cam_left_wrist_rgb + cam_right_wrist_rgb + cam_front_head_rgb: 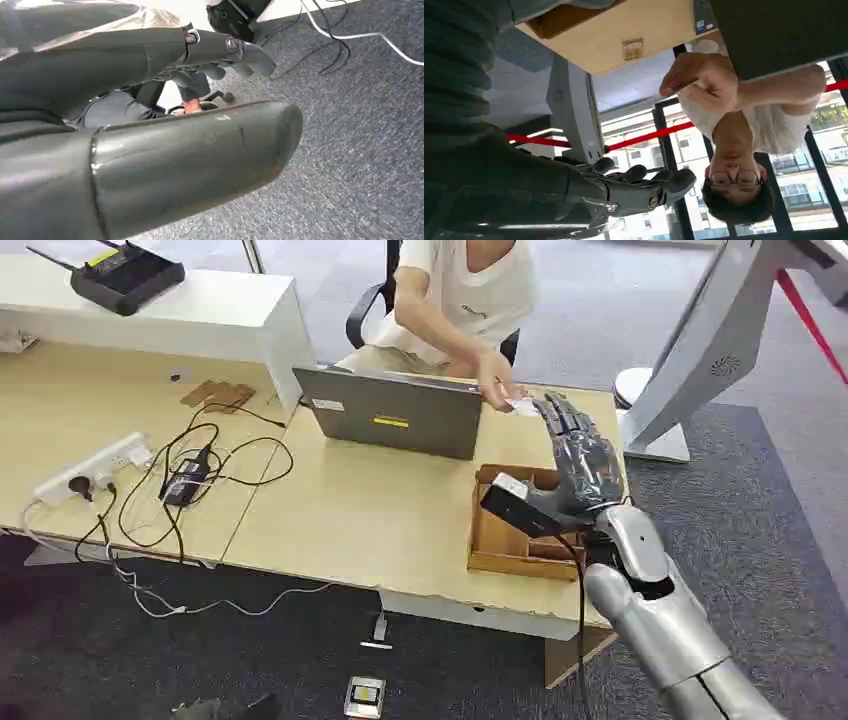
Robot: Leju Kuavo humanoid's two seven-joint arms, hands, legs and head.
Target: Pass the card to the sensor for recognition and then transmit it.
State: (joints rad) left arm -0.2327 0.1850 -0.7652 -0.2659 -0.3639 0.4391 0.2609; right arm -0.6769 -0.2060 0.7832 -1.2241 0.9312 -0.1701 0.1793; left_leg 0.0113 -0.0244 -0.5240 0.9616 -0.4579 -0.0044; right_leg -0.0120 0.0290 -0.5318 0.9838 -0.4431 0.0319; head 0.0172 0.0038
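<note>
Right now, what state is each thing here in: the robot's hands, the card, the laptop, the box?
right hand: stretched out over the desk, fingers extended, holding nothing
left hand: hanging above the carpet, holding nothing
card: in the person's hand, beside the laptop
laptop: lid open
wooden tray: open-topped, on the desk

The left hand [150,125] is seen close up over grey carpet [350,150]: a thick thumb [200,160] is stretched out, and darker fingers [220,47] are extended apart from it, nothing being held. Thin black cables [320,40] and a white cable [360,37] are laid across the carpet beyond the fingertips.
</note>
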